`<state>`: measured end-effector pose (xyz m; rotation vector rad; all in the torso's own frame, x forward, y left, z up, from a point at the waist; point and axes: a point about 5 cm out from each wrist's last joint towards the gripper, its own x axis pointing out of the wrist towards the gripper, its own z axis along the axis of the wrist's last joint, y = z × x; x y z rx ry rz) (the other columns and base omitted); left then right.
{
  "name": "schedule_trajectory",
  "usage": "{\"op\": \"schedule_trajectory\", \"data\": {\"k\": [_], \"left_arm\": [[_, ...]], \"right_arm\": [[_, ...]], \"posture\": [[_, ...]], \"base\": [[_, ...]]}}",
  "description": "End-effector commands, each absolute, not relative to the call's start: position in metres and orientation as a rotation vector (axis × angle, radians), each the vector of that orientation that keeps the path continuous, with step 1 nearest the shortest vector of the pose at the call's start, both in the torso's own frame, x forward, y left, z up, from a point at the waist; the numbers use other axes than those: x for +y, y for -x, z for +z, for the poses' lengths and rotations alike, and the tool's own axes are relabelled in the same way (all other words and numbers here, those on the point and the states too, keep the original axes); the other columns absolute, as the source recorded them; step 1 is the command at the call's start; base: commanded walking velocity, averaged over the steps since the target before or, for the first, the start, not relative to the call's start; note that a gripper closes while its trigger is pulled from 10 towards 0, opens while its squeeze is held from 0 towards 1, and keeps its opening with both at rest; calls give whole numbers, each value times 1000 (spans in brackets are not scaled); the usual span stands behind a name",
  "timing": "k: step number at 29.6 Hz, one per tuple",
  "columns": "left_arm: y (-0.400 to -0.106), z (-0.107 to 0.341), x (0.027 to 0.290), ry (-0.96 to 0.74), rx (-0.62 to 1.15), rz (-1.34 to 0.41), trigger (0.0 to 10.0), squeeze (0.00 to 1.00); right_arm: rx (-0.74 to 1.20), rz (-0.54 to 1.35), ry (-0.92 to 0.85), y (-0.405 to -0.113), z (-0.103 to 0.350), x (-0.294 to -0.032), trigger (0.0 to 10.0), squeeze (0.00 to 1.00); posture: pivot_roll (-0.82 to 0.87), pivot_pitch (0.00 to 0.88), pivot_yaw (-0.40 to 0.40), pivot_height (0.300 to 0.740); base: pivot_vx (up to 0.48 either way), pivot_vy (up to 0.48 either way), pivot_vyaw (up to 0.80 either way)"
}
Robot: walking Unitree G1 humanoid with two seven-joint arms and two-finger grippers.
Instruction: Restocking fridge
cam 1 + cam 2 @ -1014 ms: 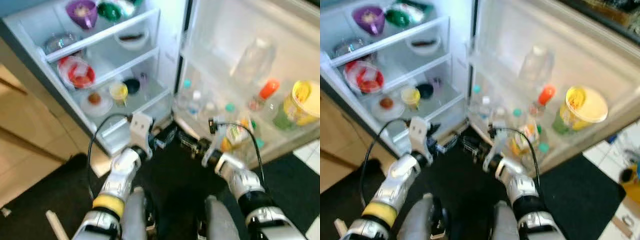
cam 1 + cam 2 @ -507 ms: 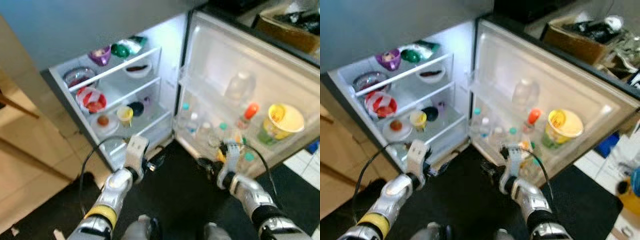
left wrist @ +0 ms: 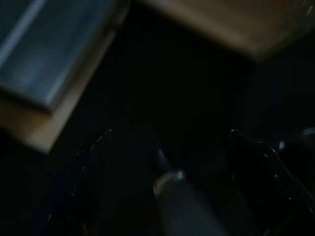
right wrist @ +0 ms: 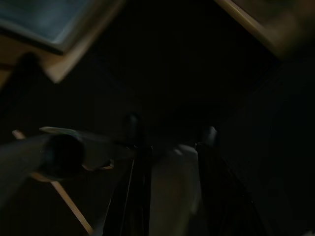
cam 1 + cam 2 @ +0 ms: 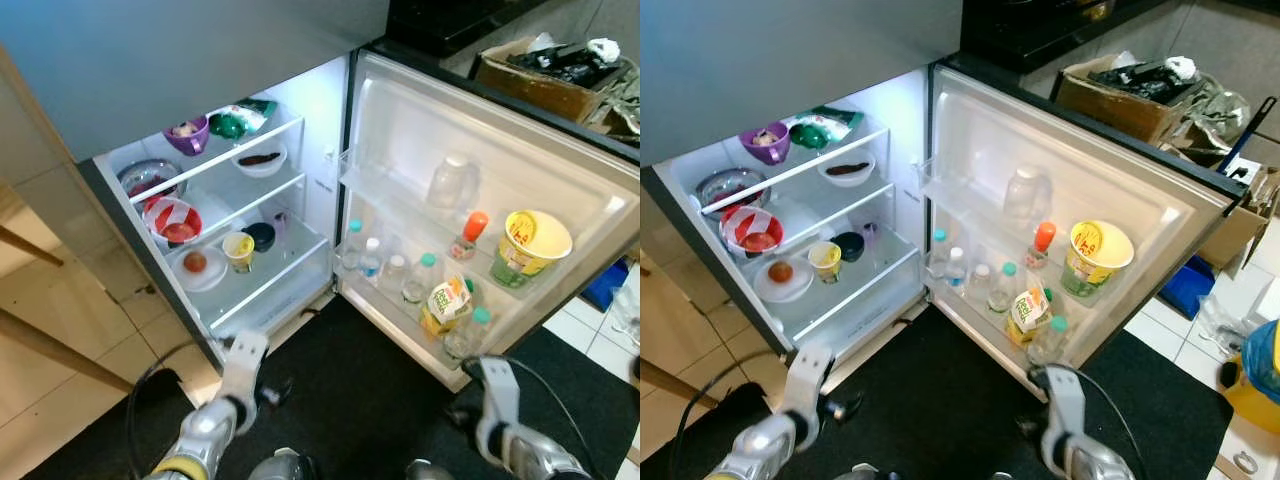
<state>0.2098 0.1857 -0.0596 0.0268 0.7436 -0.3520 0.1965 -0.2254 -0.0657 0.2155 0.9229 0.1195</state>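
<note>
Fridge, white, door swung open — ahead of and above both grippers; shelves hold bowls, door rack holds bottles and a yellow tub.
Head views: left gripper and right gripper low over the black mat.
Wrist views: left fingers spread, empty; right fingers apart, empty.
Step, judged: nothing in hand — next, fetch stock.

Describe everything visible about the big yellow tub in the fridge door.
The yellow tub is a wide, round container, plastic or card by its look, with a yellow top and green and white printing on its side. It stands tilted in the upper door shelf, at the end far from the hinge, beside an orange-capped bottle. Neither gripper is near it.
</note>
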Motion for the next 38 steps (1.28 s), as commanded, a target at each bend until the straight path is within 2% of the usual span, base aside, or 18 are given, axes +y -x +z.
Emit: {"op": "schedule_trajectory", "data": {"k": [1, 2, 5, 6, 7, 12, 17, 38], "left_arm": [[-196, -68, 197, -44, 815, -319, 10000, 0], [-196, -68, 197, -44, 815, -319, 10000, 0], [-163, -84, 206, -8, 937, -253, 10000, 0], [-163, -84, 206, -8, 937, -253, 10000, 0], [-142, -92, 210, 21, 1004, -218, 10000, 0], [-125, -98, 213, 55, 1055, -187, 10000, 0], [-122, -99, 212, 73, 1064, -185, 10000, 0], [-123, -100, 207, 96, 1064, -182, 10000, 0]], "right_arm": [[967, 53, -206, -184, -71, -235, 10000, 0], [967, 53, -206, -184, -71, -235, 10000, 0], [1059, -42, -153, -156, -82, -247, 10000, 0], [1059, -42, -153, -156, -82, -247, 10000, 0], [1126, -105, -118, -136, -89, -252, 10000, 0], [1182, -152, -108, -117, -95, -255, 10000, 0], [1213, -168, -109, -107, -98, -255, 10000, 0], [1229, -162, -81, -107, -99, -252, 10000, 0]], "posture": [[2, 57, -8, 740], [2, 57, -8, 740], [-4, 58, -7, 740], [-4, 58, -7, 740], [-4, 56, -9, 740], [-4, 53, -9, 740], [-3, 52, -11, 740], [-9, 57, -11, 740]], "base": [[0, 0, 0], [0, 0, 0], [0, 0, 0], [0, 0, 0], [0, 0, 0], [0, 0, 0], [0, -58, 0], [0, -457, 0]]}}
